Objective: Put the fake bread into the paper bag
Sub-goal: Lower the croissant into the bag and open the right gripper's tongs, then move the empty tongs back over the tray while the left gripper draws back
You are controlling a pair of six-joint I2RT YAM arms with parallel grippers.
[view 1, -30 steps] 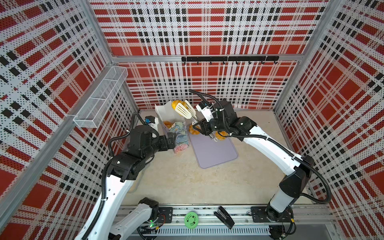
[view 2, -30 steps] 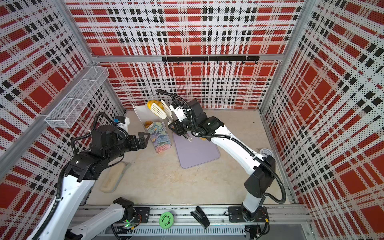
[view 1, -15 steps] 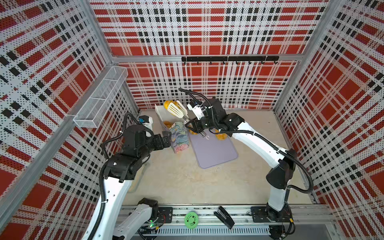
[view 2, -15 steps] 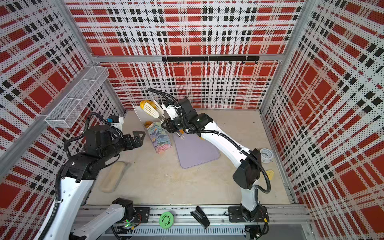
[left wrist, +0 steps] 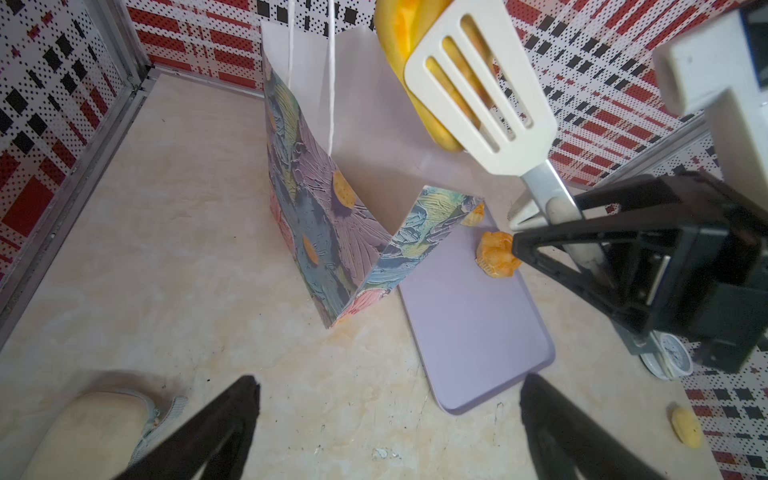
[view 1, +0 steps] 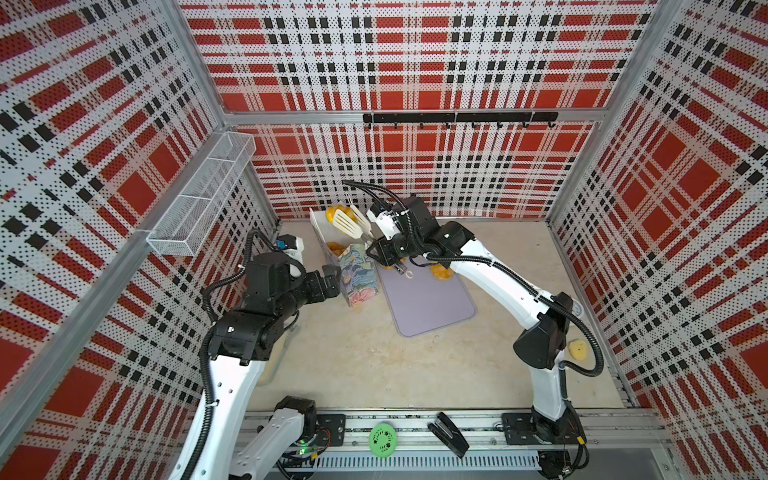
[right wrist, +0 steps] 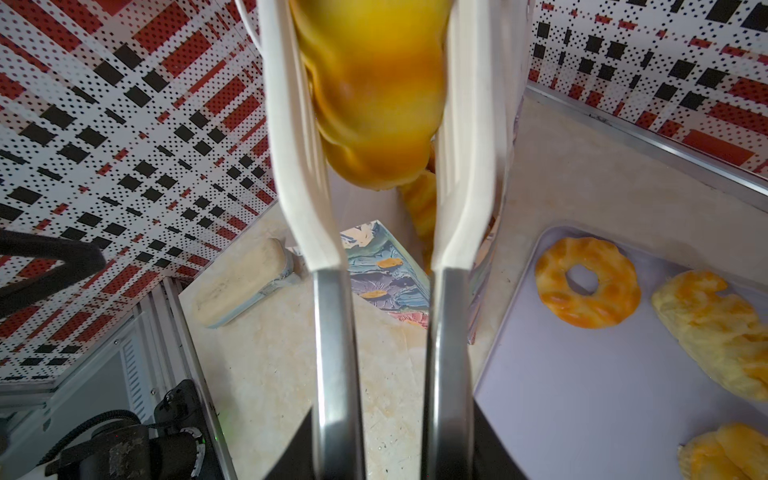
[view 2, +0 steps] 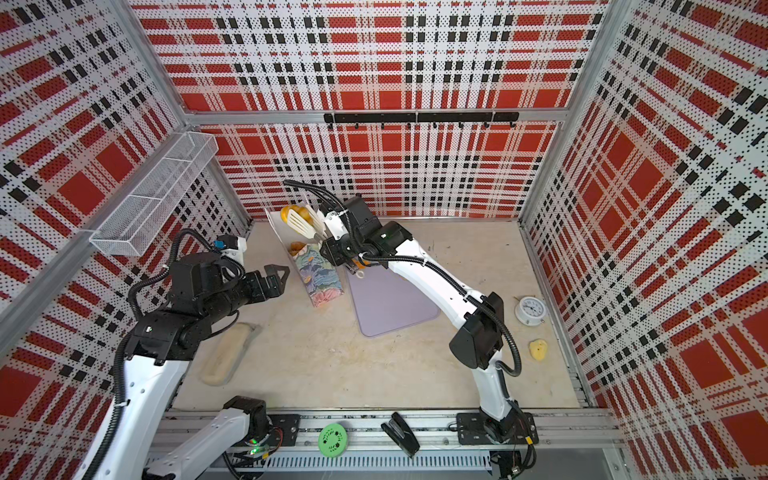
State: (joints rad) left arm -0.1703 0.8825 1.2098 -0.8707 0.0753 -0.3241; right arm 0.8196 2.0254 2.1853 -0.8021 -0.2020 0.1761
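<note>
The paper bag, flower-printed outside and white inside, stands open beside the lilac tray. My right gripper is shut on white slotted tongs. The tongs pinch a golden piece of fake bread above the bag's mouth. Another piece lies inside the bag. A ring doughnut and a braided piece lie on the tray. My left gripper is open, left of the bag.
A beige oblong object lies on the floor at the left. A small clock and a yellow lump sit near the right wall. A wire basket hangs on the left wall. A green disc and stapler rest on the front rail.
The right arm has carried the tongs and the bread leftward, from beside the bag to over its mouth. The left gripper has stayed open and barely shifted.
</note>
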